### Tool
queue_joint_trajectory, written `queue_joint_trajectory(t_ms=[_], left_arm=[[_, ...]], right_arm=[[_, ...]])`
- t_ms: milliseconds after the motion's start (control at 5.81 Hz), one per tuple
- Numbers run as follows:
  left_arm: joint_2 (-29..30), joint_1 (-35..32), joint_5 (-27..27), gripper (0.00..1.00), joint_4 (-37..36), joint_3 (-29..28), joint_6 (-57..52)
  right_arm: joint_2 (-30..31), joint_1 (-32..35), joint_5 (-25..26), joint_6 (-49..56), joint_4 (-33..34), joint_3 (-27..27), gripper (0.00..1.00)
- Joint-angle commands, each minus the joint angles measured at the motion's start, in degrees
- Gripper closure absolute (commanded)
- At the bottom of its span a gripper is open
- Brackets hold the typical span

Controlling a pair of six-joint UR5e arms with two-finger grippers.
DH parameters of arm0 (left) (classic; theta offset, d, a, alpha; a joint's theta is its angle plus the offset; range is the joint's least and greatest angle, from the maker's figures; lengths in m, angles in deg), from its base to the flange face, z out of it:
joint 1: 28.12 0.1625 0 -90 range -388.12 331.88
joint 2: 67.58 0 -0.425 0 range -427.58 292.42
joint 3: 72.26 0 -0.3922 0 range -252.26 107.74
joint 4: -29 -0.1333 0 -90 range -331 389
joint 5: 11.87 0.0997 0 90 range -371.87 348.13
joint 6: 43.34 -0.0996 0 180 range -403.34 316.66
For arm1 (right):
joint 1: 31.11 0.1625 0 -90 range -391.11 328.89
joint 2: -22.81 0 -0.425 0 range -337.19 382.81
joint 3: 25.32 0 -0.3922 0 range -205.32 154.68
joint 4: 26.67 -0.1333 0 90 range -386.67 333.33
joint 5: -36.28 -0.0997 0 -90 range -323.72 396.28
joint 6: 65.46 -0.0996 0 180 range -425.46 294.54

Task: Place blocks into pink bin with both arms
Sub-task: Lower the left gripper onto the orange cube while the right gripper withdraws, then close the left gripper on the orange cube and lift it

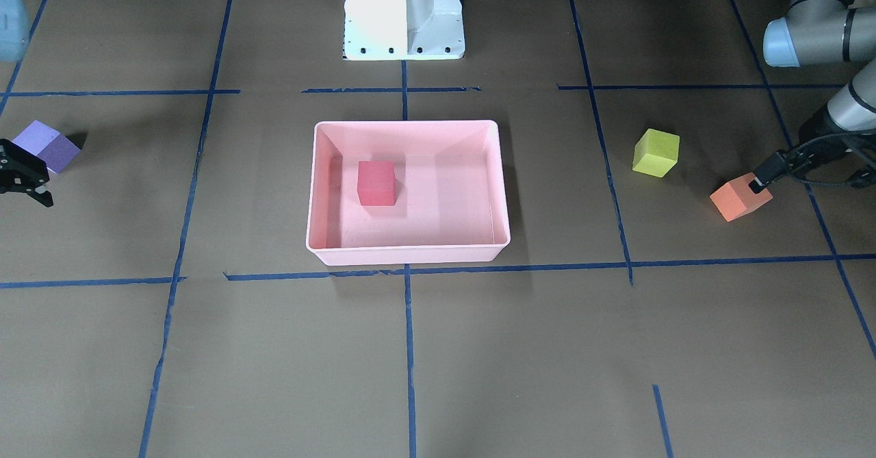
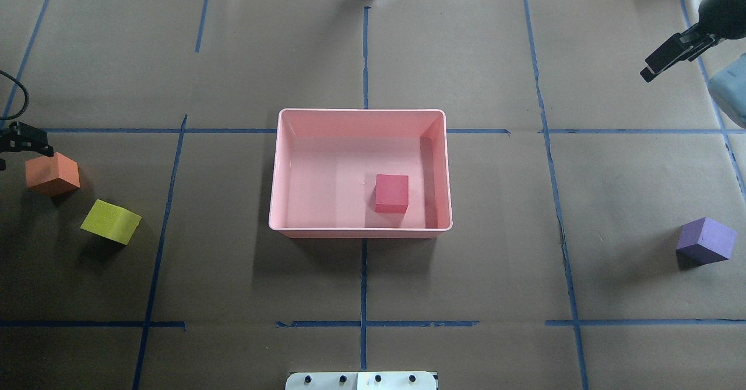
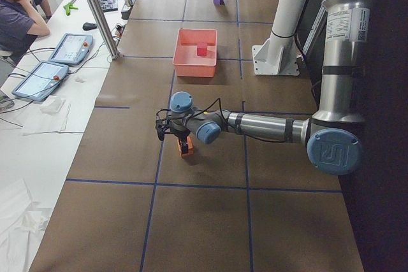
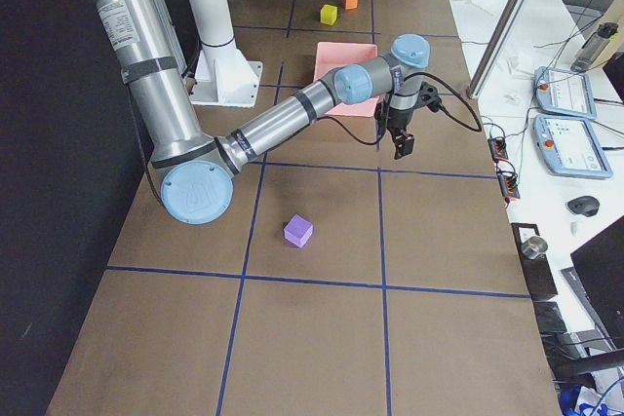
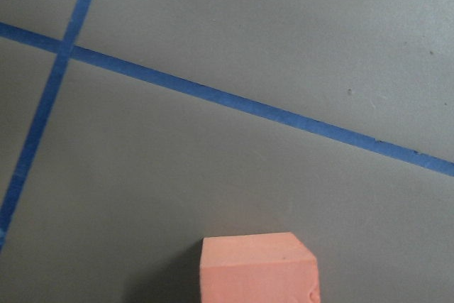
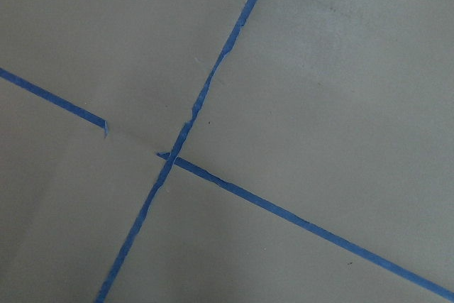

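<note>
The pink bin (image 1: pixel 407 124) sits mid-table with the red-pink block (image 1: pixel 376 183) inside it. The orange block (image 1: pixel 739 199) lies on the table, with the yellow-green block (image 1: pixel 655 153) beside it. My left gripper (image 1: pixel 759 183) hangs just over the orange block's far top edge and looks open. The left wrist view shows that block (image 5: pixel 257 269) at its bottom edge, with no fingers in sight. The purple block (image 1: pixel 46 145) lies alone on the other side. My right gripper (image 1: pixel 27 187) is open and empty, a little away from it and above the table.
The table is brown paper with a blue tape grid. The white pedestal base (image 1: pixel 404 13) stands behind the bin. An operator (image 3: pixel 19 11) sits at a side desk with tablets, beyond the table's near edge.
</note>
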Motion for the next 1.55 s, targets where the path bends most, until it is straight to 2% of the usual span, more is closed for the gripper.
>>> queue_joint_trajectory(t_ms=[0,344,516,861,1205,1377], left_arm=[[0.63,2.19,0.04,0.0,0.03,-2.04,0.04],[2.12,3.08,0.04,0.0,0.12,-4.67,-0.14],[2.13,3.34,0.04,0.05,1.07,-5.38,-0.14],[2.13,3.34,-0.05,0.49,1.26,-4.96,-0.4],[3.09,3.34,0.13,0.49,1.17,0.2,-0.14],[5.36,3.34,0.3,0.49,1.08,4.15,-0.05]], right_arm=[[0.85,0.02,-0.03,0.09,-0.17,-0.18,0.0],[1.72,0.11,0.06,0.09,-0.35,-0.7,0.0],[1.99,0.02,0.06,0.09,-0.35,-1.05,0.0],[2.52,0.02,0.23,0.18,-0.35,-1.15,0.0],[5.4,0.37,0.15,3.75,-0.44,-1.15,0.0],[7.68,1.68,0.15,7.53,-0.44,-1.49,0.0]])
